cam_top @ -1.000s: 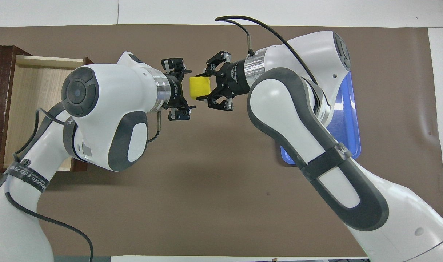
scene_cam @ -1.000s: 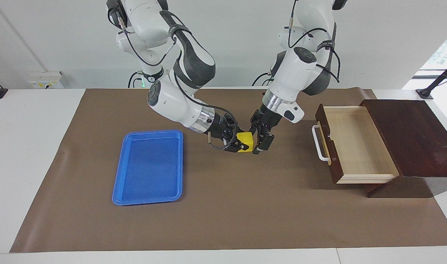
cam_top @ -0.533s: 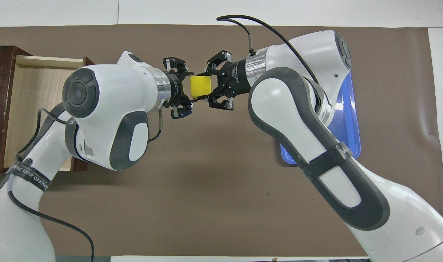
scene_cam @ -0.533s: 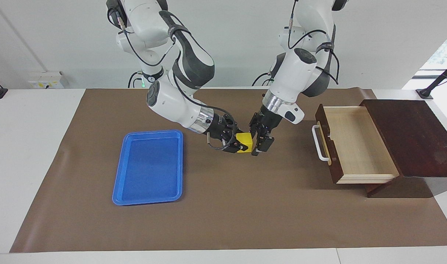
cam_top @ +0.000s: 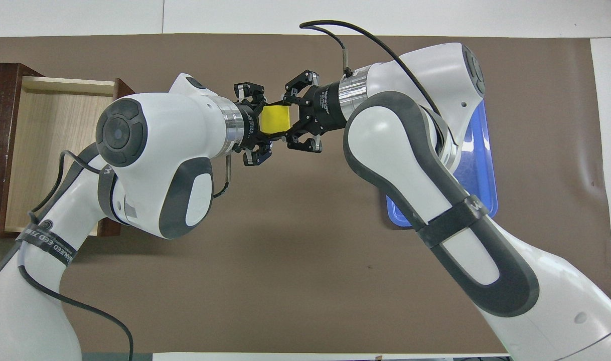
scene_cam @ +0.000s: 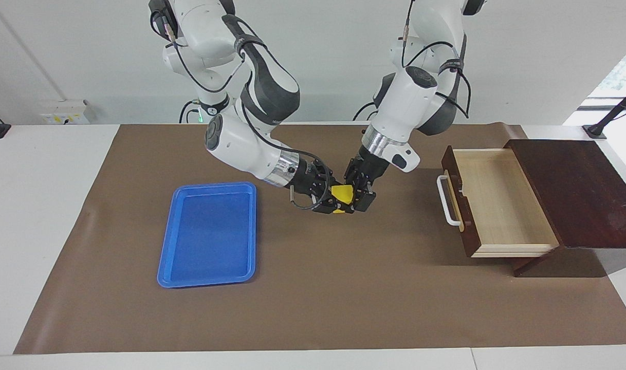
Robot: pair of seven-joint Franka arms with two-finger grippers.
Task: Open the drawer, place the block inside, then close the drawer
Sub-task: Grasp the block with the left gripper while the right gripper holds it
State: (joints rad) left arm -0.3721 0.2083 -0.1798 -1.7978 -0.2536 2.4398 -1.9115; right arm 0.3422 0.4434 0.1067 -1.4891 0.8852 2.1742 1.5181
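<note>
The left end effector (scene_cam: 355,198) is pinching the small bright yellow cube block (scene_cam: 342,194) from the side toward the left arm's end of the counter, while the right end effector (scene_cam: 329,201) is gripping the same block from the side toward the right arm's end, so both are clamped on it in mid-air over the brown paper mat (scene_cam: 313,288), between the flat blue plastic tray (scene_cam: 208,234) and the dark brown wooden drawer (scene_cam: 498,200). The drawer is standing pulled out of its dark wooden box (scene_cam: 580,190), its pale interior bare and its white bar handle (scene_cam: 448,200) facing the middle of the counter. This is looking like a handover, and the risk is lying in its timing: if the right end effector is letting go before the left one is seated squarely, the block could be twisting out and dropping onto the mat; if the left arm is pulling toward the drawer while the right is gripping, the two could be fighting over the cube and skewing it. The left grip appears to be catching only the block's edge, so a slip during the carry is plausible. On the way over, the left arm's wrist could also be clipping the raised drawer front.
</note>
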